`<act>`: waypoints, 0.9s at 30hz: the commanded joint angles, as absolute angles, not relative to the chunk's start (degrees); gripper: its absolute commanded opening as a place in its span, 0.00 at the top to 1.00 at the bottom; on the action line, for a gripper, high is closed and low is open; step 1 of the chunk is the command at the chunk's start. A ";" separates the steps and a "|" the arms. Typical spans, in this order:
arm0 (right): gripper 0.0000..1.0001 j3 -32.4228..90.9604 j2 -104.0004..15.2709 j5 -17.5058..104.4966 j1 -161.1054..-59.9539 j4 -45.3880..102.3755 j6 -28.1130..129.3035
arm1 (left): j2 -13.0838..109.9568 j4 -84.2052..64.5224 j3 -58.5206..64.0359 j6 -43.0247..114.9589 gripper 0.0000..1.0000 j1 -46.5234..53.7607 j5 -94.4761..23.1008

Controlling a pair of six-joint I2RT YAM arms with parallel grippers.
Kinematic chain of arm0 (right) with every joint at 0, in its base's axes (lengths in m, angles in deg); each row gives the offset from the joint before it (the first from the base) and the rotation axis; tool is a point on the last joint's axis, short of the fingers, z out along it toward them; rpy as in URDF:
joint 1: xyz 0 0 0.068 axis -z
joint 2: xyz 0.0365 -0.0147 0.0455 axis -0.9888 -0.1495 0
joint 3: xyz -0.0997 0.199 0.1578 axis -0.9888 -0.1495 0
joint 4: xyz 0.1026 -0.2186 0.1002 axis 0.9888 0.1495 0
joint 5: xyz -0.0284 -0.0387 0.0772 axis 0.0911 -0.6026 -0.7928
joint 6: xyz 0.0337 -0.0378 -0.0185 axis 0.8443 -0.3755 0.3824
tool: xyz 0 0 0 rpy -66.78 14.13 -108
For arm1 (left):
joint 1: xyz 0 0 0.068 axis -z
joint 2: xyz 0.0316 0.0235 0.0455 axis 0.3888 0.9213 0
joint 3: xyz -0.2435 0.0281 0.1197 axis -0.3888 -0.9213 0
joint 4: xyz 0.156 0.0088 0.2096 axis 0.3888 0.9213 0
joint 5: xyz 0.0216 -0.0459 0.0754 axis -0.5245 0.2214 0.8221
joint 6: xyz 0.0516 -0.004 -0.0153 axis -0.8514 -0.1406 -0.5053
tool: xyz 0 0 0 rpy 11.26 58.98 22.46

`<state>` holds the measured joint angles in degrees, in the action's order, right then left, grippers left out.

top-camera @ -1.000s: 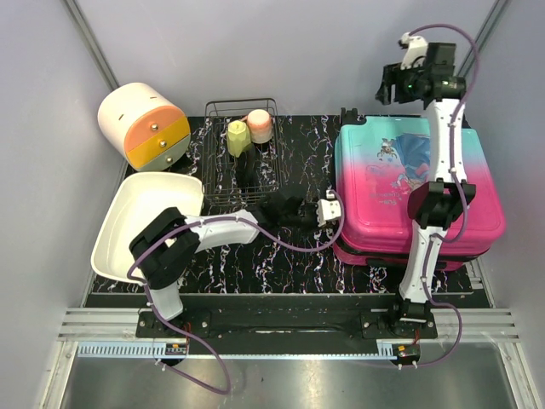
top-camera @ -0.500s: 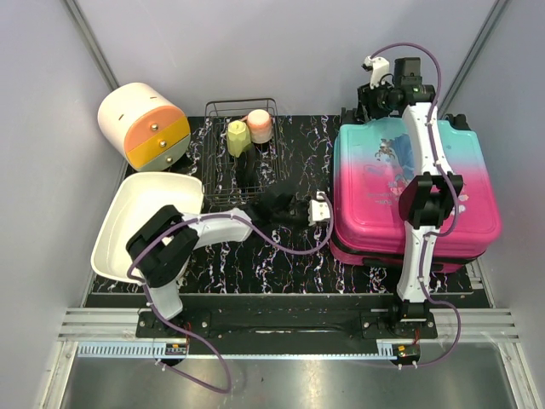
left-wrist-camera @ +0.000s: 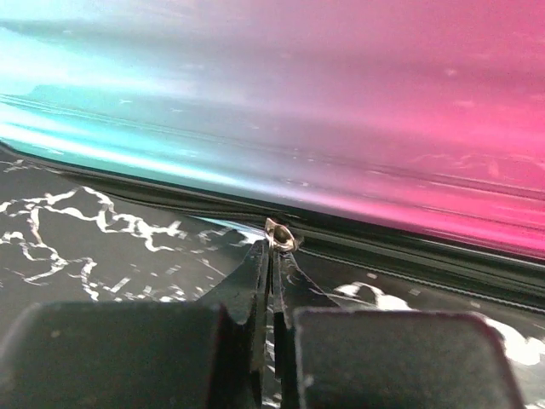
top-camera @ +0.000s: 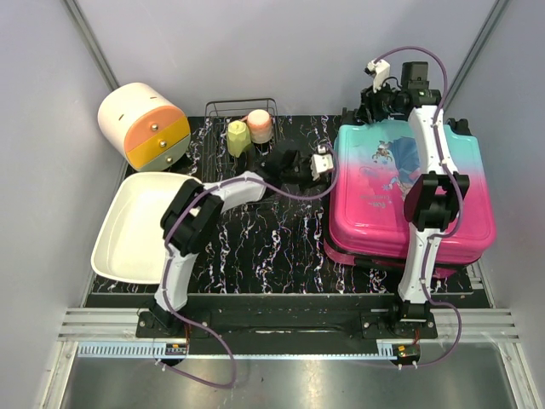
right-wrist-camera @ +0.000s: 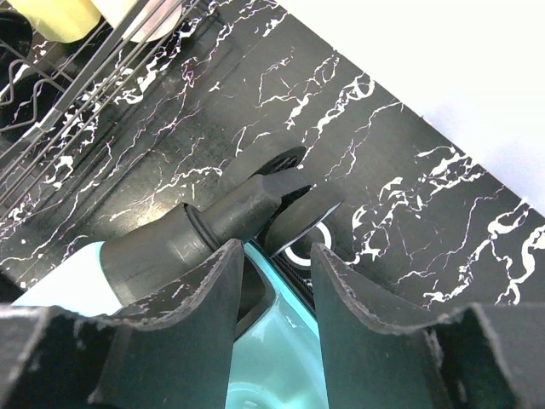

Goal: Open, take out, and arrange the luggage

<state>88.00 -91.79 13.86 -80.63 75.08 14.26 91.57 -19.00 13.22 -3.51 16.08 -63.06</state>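
Observation:
The luggage (top-camera: 375,213) lies flat on the right of the table, its pink-to-teal lid with the cartoon print facing up. My left gripper (top-camera: 330,164) is at its left side, shut on the small metal zipper pull (left-wrist-camera: 279,236) of the black zipper line; in the left wrist view the gripper (left-wrist-camera: 272,253) has its pads pressed together under the shell (left-wrist-camera: 341,102). At the far left corner, my right gripper (top-camera: 369,109) has its jaws apart. In the right wrist view this gripper (right-wrist-camera: 277,251) straddles the teal corner (right-wrist-camera: 281,341) beside a dark wheel (right-wrist-camera: 294,213).
A white-and-orange round drawer box (top-camera: 143,126) stands at the back left. A wire basket (top-camera: 223,106) holds a yellow cup (top-camera: 238,136) and a pink cup (top-camera: 260,126). A white tray (top-camera: 145,226) lies at the front left. Grey walls close in the back and sides.
My left gripper has moved away along the luggage's left side with the zipper pull. My right gripper came down to the far left corner and its jaws narrowed.

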 commanded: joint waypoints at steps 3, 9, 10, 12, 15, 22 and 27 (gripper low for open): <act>0.50 84.41 -87.83 3.06 -83.34 92.94 16.17 | 103.88 -26.38 40.68 -4.10 1.00 9.73 -54.95; 0.24 95.21 -83.00 12.88 -77.91 93.46 27.41 | 108.04 -27.94 47.15 -0.13 1.00 8.85 -56.69; 0.19 96.71 -82.38 15.78 -76.50 93.73 31.26 | 105.68 -28.56 45.04 -0.83 1.00 9.02 -57.04; 0.10 101.01 -80.45 24.74 -72.64 96.18 33.58 | 102.68 -31.71 37.14 -1.89 1.00 9.55 -58.10; 0.05 101.47 -76.67 34.33 -68.24 99.35 35.16 | 97.67 -33.14 28.87 -2.68 1.00 9.81 -58.89; 0.13 87.68 -67.27 50.87 -55.58 99.71 31.93 | 93.88 -32.35 23.05 -0.58 1.00 9.81 -58.80; 0.34 82.31 -67.96 52.11 -49.50 96.90 26.12 | 92.92 -31.64 22.44 1.45 1.00 9.73 -58.45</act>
